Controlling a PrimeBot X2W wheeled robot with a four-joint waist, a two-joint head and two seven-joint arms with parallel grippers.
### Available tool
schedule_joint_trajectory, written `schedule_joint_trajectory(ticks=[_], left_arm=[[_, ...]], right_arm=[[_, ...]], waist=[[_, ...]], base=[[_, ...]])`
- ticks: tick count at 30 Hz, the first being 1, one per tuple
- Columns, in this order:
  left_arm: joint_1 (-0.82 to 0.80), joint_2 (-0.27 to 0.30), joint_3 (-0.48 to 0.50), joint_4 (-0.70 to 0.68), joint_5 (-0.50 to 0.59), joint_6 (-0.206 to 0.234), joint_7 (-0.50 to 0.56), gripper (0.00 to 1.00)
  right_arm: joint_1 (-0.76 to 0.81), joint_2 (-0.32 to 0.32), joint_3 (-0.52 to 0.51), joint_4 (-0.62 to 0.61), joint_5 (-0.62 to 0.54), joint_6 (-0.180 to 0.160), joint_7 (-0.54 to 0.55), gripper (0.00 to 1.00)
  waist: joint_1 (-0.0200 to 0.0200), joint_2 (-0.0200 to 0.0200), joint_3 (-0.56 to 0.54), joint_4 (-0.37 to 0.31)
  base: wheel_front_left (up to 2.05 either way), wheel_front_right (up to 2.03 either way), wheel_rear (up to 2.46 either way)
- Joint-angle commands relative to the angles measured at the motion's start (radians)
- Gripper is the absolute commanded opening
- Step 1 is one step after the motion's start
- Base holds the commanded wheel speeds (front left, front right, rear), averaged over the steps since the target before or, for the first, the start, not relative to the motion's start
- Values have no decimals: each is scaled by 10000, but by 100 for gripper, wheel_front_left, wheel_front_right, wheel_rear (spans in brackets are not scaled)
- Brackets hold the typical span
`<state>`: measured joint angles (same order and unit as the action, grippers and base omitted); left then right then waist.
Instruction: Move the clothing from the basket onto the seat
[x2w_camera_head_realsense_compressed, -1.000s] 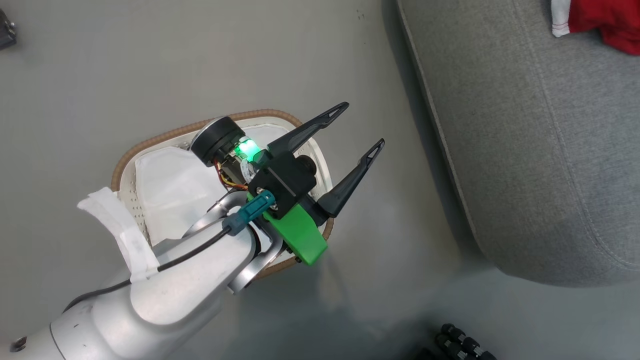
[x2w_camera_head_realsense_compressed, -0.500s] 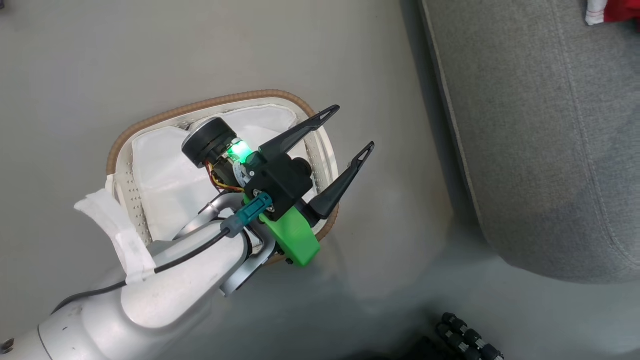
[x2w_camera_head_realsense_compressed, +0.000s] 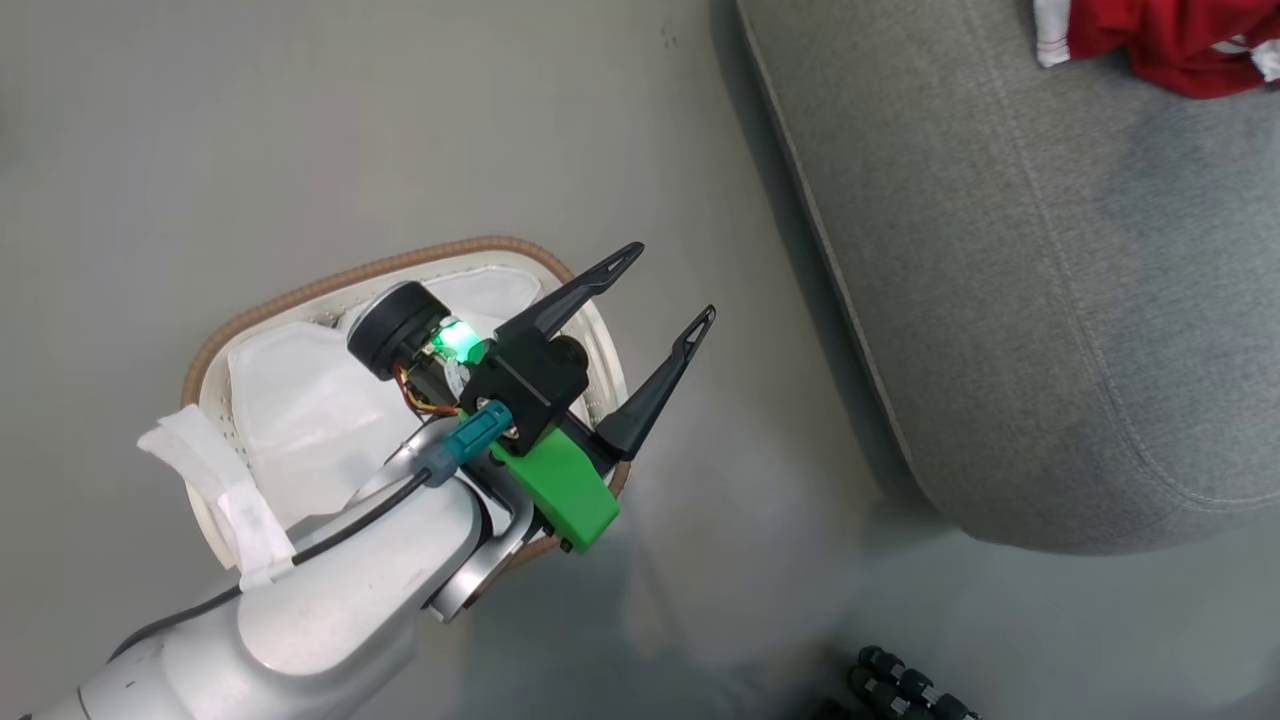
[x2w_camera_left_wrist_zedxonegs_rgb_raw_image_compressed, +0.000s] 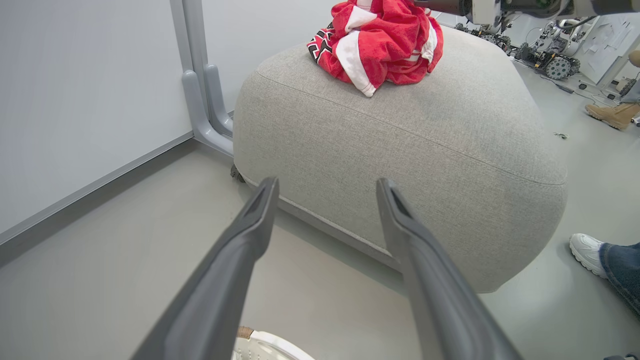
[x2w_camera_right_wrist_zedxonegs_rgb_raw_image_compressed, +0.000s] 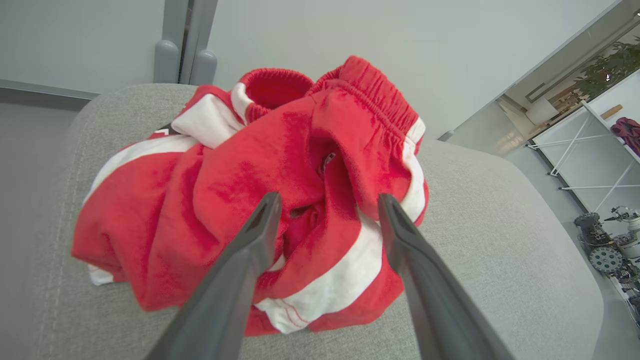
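Observation:
The red-and-white clothing (x2w_camera_right_wrist_zedxonegs_rgb_raw_image_compressed: 225, 190) lies bunched on top of the grey seat (x2w_camera_right_wrist_zedxonegs_rgb_raw_image_compressed: 500, 240). My right gripper (x2w_camera_right_wrist_zedxonegs_rgb_raw_image_compressed: 328, 200) is open just above it, fingers spread and holding nothing. The same heap of clothing (x2w_camera_left_wrist_zedxonegs_rgb_raw_image_compressed: 385, 40) sits on the seat (x2w_camera_left_wrist_zedxonegs_rgb_raw_image_compressed: 400, 150) in the left wrist view, and its edge (x2w_camera_head_realsense_compressed: 1170, 40) shows at the head view's top right. My left gripper (x2w_camera_head_realsense_compressed: 672, 280) is open and empty above the right rim of the basket (x2w_camera_head_realsense_compressed: 300, 290), which stands on the floor left of the seat (x2w_camera_head_realsense_compressed: 1050, 300). A white sheet (x2w_camera_head_realsense_compressed: 290, 400) lines the basket.
A grey post (x2w_camera_left_wrist_zedxonegs_rgb_raw_image_compressed: 200, 100) and a wall panel stand behind the seat. A person's white shoe (x2w_camera_left_wrist_zedxonegs_rgb_raw_image_compressed: 587, 252) and jeans leg are on the floor right of the seat, with a tan boot (x2w_camera_left_wrist_zedxonegs_rgb_raw_image_compressed: 612, 112) further back. Black knobbed parts (x2w_camera_head_realsense_compressed: 900, 680) lie near the head view's bottom edge.
The head view has swung, so the whole picture shifted. My left gripper stays open over the basket's right rim. The red clothing remains on the seat.

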<state>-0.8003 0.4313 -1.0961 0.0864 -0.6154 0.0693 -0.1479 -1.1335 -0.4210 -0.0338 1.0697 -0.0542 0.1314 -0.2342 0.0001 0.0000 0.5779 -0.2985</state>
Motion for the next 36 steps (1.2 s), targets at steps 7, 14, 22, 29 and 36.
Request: schedule_joint_trajectory(ticks=[7, 14, 22, 29, 36], left_arm=[[487, -242, 229, 472, -438, 73, -530, 100], [1027, -434, 751, 1204, -892, 166, -997, 100], [2098, -429, 2107, 1843, -1087, 481, -1173, 100], [3544, -428, 3913, 1833, -731, 630, -1161, 100], [5014, -769, 5496, 1860, -160, 471, -1163, 100]], right_arm=[[404, 68, 836, -225, 609, -14, -235, 100], [720, 132, 1238, -487, 1345, -14, -295, 100], [1546, 710, 1073, -720, 2012, -14, -312, 100], [2811, 1507, 505, -1931, 2244, -14, -318, 100], [4662, 2350, -86, -3625, 1716, -14, -320, 100]], waist=[[-1, 0, -1284, -137], [-1, 0, -2318, 448], [-1, 0, -3398, 1248], [-1, 0, -4020, 1859], [-1, 0, -4623, 2399]], base=[[0, 0, 0], [0, 0, 0], [0, 0, 0], [0, 0, 0], [0, 0, 0]])
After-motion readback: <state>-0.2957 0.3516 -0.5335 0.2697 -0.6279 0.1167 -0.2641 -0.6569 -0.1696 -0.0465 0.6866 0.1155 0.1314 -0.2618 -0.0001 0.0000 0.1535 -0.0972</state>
